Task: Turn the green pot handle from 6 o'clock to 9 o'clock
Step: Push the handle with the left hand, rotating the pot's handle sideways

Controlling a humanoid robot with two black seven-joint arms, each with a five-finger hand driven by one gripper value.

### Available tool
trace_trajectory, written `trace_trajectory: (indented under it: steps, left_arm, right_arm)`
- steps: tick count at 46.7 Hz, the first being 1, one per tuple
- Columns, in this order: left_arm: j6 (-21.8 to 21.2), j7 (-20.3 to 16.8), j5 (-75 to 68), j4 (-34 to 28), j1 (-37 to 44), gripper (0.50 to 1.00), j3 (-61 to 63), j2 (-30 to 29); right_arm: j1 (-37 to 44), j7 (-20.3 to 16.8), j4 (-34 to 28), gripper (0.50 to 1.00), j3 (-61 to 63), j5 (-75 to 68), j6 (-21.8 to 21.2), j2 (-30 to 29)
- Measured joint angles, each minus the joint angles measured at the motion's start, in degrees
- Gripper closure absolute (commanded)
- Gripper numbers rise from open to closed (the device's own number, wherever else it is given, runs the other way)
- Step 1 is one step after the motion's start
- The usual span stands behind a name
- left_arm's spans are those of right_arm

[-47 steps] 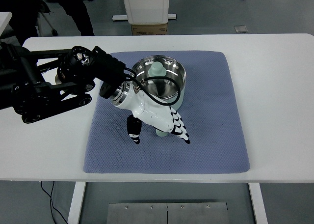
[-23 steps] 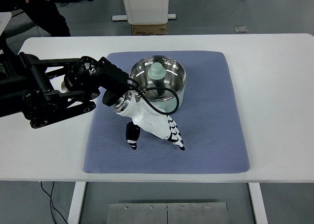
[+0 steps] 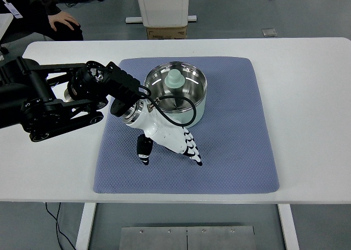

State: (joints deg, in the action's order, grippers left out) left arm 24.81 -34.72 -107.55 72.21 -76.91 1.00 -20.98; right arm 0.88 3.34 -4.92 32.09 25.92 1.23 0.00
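The pale green pot [image 3: 198, 110] with a shiny steel inside stands on the blue-grey mat [image 3: 236, 124], at its back middle. A pale green knob [image 3: 175, 78] shows inside the pot. My left hand [image 3: 167, 151], white with black-tipped fingers [image 3: 193, 149], lies over the pot's near left side. Its fingers are stretched out towards the near right and its thumb [image 3: 145, 149] points towards me, apart from them. The pot's handle is hidden under the hand. I see nothing held in the fingers.
The mat lies on a white table [image 3: 307, 96]. My black left arm [image 3: 49, 99] crosses the table's left part. A person's hand [image 3: 64, 21] shows at the far left corner. A white stand [image 3: 162, 6] and a cardboard box [image 3: 166, 32] are behind the table.
My left hand has shifted a little to the left and away from me. The handle tip that showed between thumb and fingers a second ago is now covered. The person's hand has come into view.
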Motion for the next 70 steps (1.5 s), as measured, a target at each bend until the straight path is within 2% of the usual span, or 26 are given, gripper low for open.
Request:
trace_trajectory:
  steps: [70]
  left_arm:
    - [0.06,-0.28,-0.47,0.39,-1.51,0.500,2.87,-10.55]
  right_arm:
    - [0.00,0.00,0.00,0.500,-0.01,0.00,0.00,0.00]
